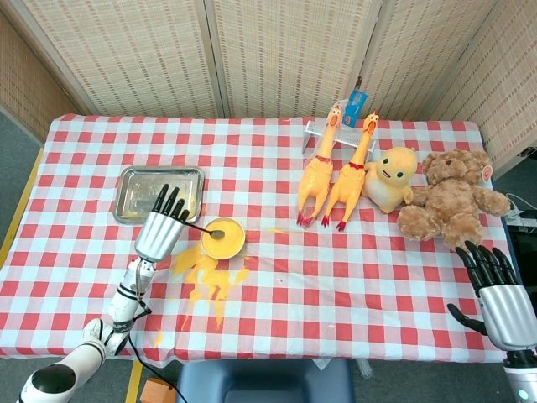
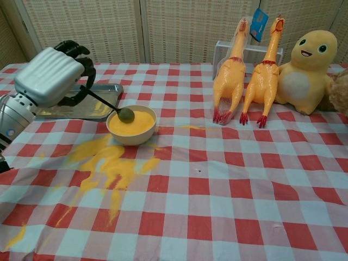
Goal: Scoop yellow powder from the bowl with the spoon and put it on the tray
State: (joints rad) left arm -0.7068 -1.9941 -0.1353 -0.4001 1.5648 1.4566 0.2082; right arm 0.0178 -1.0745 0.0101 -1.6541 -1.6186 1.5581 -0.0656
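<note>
The left hand [image 2: 51,76], knuckles up beside the bowl [image 2: 131,126], is gripping the spoon [image 2: 111,106], dipping its tip over the bowl's powder [image 2: 133,122].

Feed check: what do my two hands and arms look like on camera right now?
Both hands match: ribbed silver-grey backs with black fingers. The left hand joins a white, segmented arm with black joint rings, and a thin black cable runs along its wrist. Of the right hand, only the silver back, the black fingers and a bit of grey wrist show.

Teddy bear [image 2: 340,89] cut by chest-view edge (right side); tray [image 2: 103,109] partly behind left hand [image 2: 51,76].
</note>
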